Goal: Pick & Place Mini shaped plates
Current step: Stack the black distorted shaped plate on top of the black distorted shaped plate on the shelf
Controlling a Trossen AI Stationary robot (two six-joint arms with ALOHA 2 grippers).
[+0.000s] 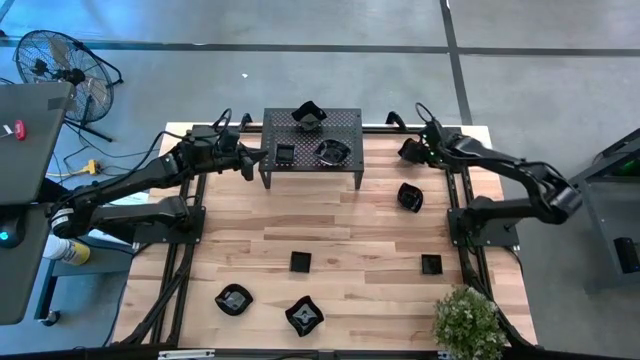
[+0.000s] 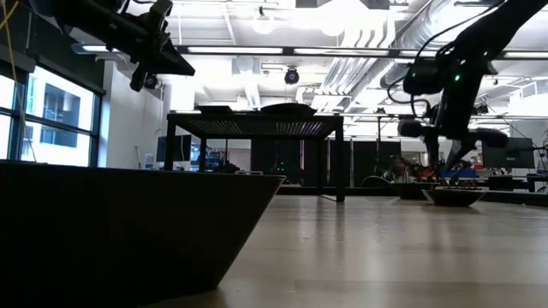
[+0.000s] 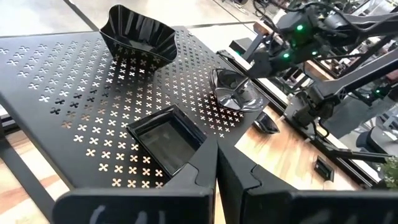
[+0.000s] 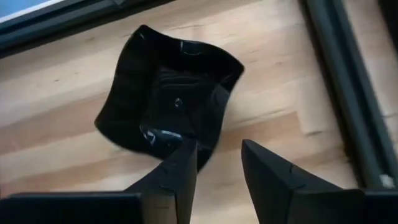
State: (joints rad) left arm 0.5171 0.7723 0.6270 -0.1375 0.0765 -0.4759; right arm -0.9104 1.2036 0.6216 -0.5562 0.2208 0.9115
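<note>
The light wooden tabletop [image 1: 340,235] carries a black perforated rack [image 1: 311,147] at its far edge. Relative to that rack: one mini plate [image 1: 410,196] lies just right, a small square one [image 1: 300,262] nearer the front, another [image 1: 431,265] front-right, two more [image 1: 234,298] [image 1: 304,315] along the front, and a potted plant [image 1: 467,322] at the front-right corner.

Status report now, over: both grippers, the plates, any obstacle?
Left gripper shut, empty, at the rack. Right gripper open over wavy plate, not gripping. Three plates on rack. Nothing in the way.
</note>
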